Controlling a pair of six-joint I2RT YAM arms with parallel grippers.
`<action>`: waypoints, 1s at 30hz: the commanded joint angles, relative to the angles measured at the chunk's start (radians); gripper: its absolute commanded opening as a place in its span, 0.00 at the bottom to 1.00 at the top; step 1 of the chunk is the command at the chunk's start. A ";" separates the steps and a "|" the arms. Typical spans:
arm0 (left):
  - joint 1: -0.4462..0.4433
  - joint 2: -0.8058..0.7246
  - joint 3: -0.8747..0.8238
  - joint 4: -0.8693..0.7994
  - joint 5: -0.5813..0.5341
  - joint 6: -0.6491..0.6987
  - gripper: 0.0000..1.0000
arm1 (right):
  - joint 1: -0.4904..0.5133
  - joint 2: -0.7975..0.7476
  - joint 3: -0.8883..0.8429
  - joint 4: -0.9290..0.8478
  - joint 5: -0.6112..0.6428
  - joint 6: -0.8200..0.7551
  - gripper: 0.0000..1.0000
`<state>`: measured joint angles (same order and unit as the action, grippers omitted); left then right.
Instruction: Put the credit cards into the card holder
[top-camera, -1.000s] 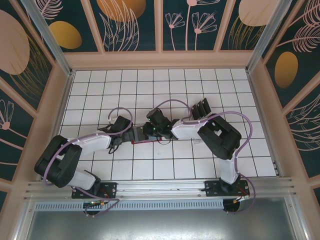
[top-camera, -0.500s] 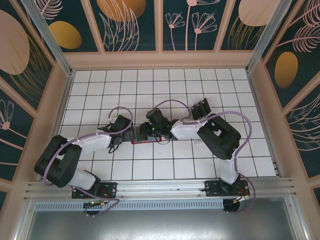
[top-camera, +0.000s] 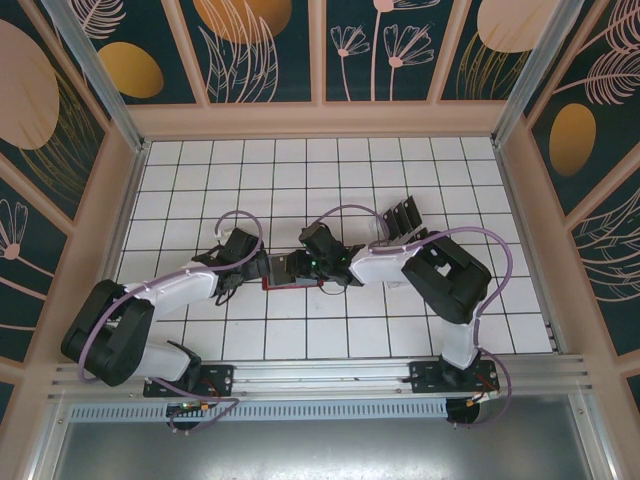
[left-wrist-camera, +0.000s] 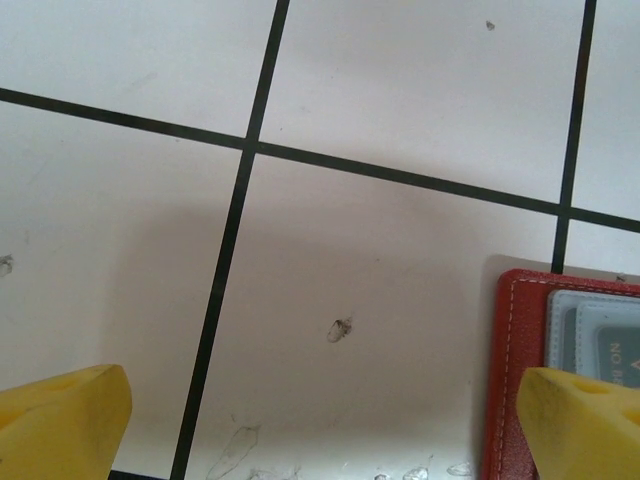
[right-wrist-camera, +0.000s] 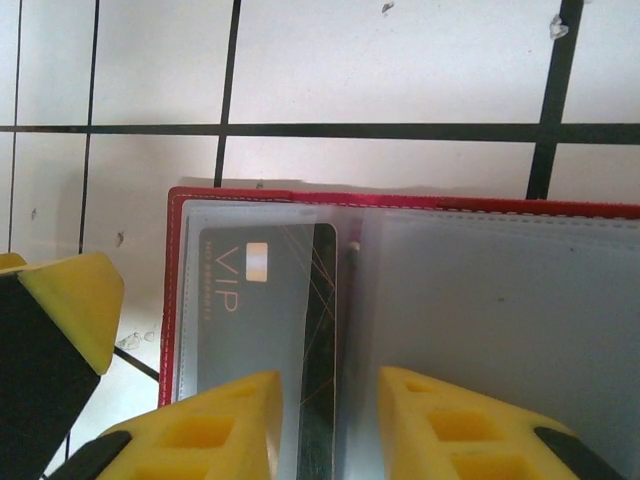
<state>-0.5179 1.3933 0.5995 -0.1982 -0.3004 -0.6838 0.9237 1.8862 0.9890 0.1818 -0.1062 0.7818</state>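
The red card holder lies open on the tiles, its clear sleeves facing up. One dark credit card marked VIP sits in the left sleeve, its right edge still outside the pocket. My right gripper hovers over it, open by a narrow gap, straddling that card edge with nothing clamped. My left gripper is wide open over bare tile, its right fingertip above the holder's left rim. In the top view both grippers meet at the holder.
A slotted rack with dark cards standing in it sits behind the right arm's forearm. The left gripper's yellow fingertip is close beside the holder's left edge. Walls enclose the tiled table on three sides.
The left arm's elbow has swung down and left. The right wrist has slid slightly to the right. The card holder has stayed where it was.
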 joint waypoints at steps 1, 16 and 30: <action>0.004 -0.018 -0.026 -0.027 0.010 0.009 0.99 | 0.003 -0.038 -0.018 0.015 -0.004 0.007 0.28; 0.004 -0.007 -0.070 0.010 0.063 0.004 0.98 | 0.024 -0.007 0.012 0.018 -0.035 0.019 0.23; 0.004 0.009 -0.074 0.029 0.091 0.003 0.99 | 0.038 0.013 0.059 0.017 -0.058 0.028 0.22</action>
<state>-0.5167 1.3865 0.5430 -0.1879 -0.2619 -0.6842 0.9520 1.9018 1.0313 0.1886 -0.1665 0.7986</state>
